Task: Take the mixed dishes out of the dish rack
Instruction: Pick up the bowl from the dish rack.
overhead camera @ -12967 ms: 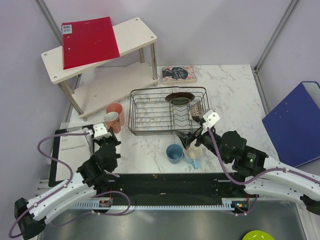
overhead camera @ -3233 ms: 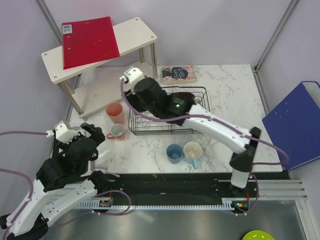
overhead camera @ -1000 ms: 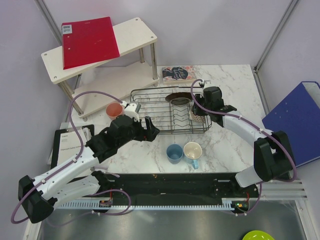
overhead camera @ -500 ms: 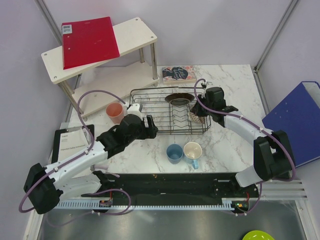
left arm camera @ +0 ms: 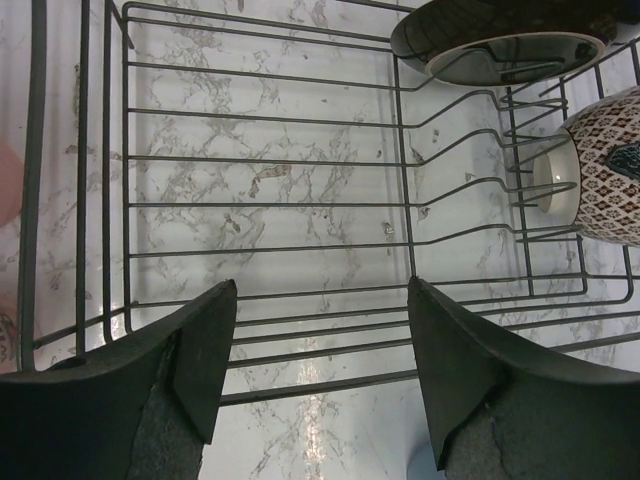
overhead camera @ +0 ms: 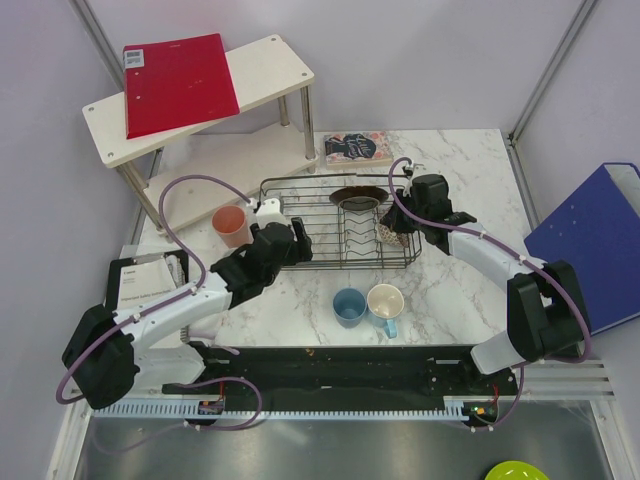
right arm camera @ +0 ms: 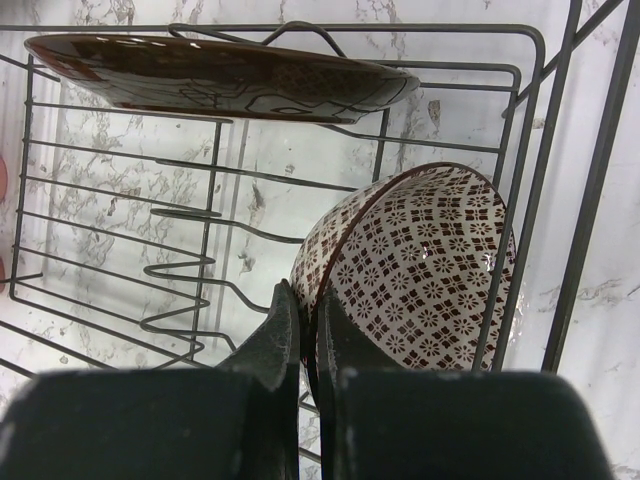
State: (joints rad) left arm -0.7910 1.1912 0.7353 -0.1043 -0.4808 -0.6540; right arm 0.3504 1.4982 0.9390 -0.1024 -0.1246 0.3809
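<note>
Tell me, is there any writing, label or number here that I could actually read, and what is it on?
Nothing is legible.
White sticker on the red folder: print too small to read.
Book cover: lettering blurred.
Printed sheet at the table's left edge: text lines too small to read.
Red-speckled bowl and dark plate: patterns only, no words.

Left arm (overhead camera: 165, 315) and right arm (overhead camera: 490, 250): white shells, black joints, looping purple cables (overhead camera: 190, 180); the left gripper (left arm camera: 318, 290) is matte black.
</note>
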